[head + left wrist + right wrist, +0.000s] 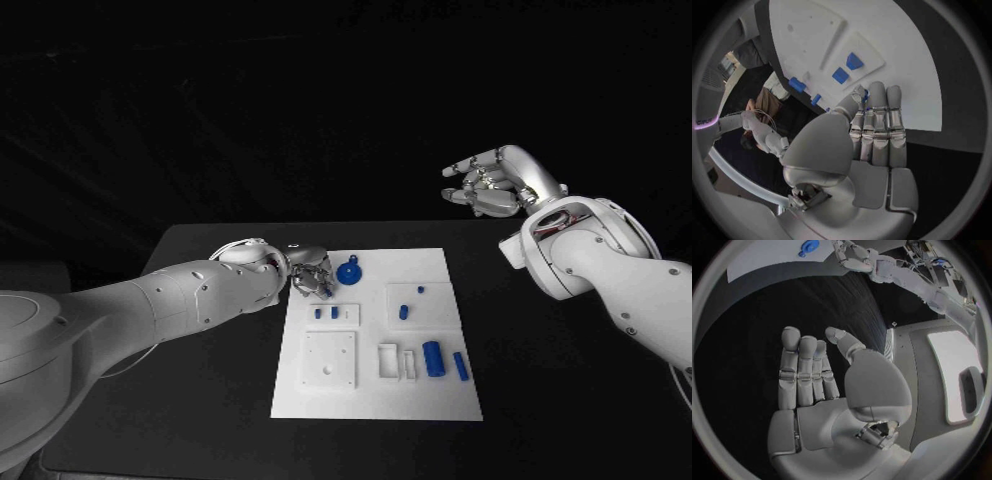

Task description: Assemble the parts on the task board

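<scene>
Black table (216, 420) bears task board (433, 262), long axis running away from the robot.

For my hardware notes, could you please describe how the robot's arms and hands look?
Both arms are smooth, rounded white shells. The left hand and right hand are silver metal, with segmented fingers and pale grey pads on palm and fingers. Thin cables loop at the left wrist, and reddish wiring shows at the right wrist.

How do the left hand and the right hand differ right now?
The left hand is low at the task board's left edge, beside a round blue part; the right hand is raised, off the board. Left fingers lie together; right fingers spread a little. Both are silver; the left holds a small blue part, the right nothing.
</scene>
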You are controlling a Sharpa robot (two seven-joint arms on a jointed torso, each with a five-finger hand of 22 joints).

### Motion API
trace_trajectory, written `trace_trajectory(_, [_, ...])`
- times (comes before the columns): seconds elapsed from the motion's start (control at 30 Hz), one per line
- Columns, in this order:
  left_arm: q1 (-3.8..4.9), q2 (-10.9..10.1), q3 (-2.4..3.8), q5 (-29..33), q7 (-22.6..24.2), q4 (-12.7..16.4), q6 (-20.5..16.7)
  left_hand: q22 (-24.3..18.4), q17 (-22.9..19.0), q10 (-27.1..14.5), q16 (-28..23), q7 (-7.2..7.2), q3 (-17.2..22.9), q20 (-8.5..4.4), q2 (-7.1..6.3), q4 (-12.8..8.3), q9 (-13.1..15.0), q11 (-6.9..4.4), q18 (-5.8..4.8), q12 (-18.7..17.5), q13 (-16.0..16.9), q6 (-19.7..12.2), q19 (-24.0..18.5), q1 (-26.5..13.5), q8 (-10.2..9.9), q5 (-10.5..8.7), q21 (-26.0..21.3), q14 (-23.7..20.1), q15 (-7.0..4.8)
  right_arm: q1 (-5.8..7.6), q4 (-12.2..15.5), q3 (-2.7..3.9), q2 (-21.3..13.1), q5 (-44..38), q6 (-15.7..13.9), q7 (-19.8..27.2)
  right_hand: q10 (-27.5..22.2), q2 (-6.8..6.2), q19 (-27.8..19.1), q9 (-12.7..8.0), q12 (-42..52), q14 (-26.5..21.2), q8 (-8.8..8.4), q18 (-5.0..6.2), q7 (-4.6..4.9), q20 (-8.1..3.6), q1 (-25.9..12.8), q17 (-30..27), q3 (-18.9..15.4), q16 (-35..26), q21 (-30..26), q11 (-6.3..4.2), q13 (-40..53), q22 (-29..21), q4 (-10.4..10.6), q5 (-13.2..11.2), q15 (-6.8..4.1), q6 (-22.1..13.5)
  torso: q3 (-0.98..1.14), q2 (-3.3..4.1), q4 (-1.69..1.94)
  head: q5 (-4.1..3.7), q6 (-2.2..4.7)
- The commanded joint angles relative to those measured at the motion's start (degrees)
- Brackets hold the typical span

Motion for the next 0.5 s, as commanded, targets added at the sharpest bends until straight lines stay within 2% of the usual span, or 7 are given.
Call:
trace_trajectory(0.03, [0.00, 0.3, 0.03, -0.3, -0.8, 0.0, -0.3, 0.0, 0.0, 0.3, -0.3, 0.16, 0.1, -0.24, 0.33, -0.1, 0.0, 0.11, 0.81, 0.2, 0.1, 0.0, 0.2, 0.3, 0.2, 0.18, -0.3, 0.1, -0.19, -0.03, 0.2, 0.03, 0.0, -1.0, 0.5, 0.8, -0.4, 0.27, 0.2, 0.1, 0.1, -0.6, 0.19, 0.49, -0.01, 0.09, 0.0, 0.0, 0.1, 0.1, -0.2, -0.05, 0.0, 1.3, -0.2, -0.1, 0.00, 0.2, 0.01, 0.00, -0.01, -0.09, -0.08])
trace_trajectory(0.27, [-0.01, 0.6, 0.03, -0.4, -1.3, -0.3, 0.5, 0.1, 0.1, 0.3, -0.3, 0.17, 0.2, -0.23, 0.33, -0.1, 0.0, 0.12, 0.81, 0.2, 0.1, 0.0, 0.2, 0.2, 0.2, 0.16, -0.4, 0.0, -0.18, -0.04, 0.2, 0.03, 0.1, -1.1, 0.9, 0.8, -0.4, 0.28, 0.3, 0.1, 0.0, -0.6, 0.19, 0.49, -0.01, 0.08, 0.0, -0.2, 0.1, 0.1, -0.6, -0.05, -0.2, 1.3, -0.3, 0.0, 0.00, 0.3, 0.00, -0.01, 0.04, -0.12, -0.10])
trace_trajectory(0.5, [-0.15, 0.9, 0.03, -1.3, -2.1, -0.6, 1.8, 0.4, 0.2, 0.3, -0.2, 0.18, 0.3, -0.21, 0.29, -0.2, 0.0, 0.14, 0.83, 0.2, 0.1, -0.1, 0.2, 0.2, 0.2, 0.15, -0.6, -0.1, -0.16, -0.04, 0.2, 0.03, 0.1, -1.1, 1.1, 0.9, -0.5, 0.26, 0.2, 0.1, -0.1, -0.8, 0.19, 0.51, 0.00, 0.11, -0.1, -0.3, 0.1, 0.0, -1.5, -0.01, -0.3, 1.2, -0.3, -0.1, 0.04, 0.2, -0.02, 0.02, -0.06, -0.21, -0.20])
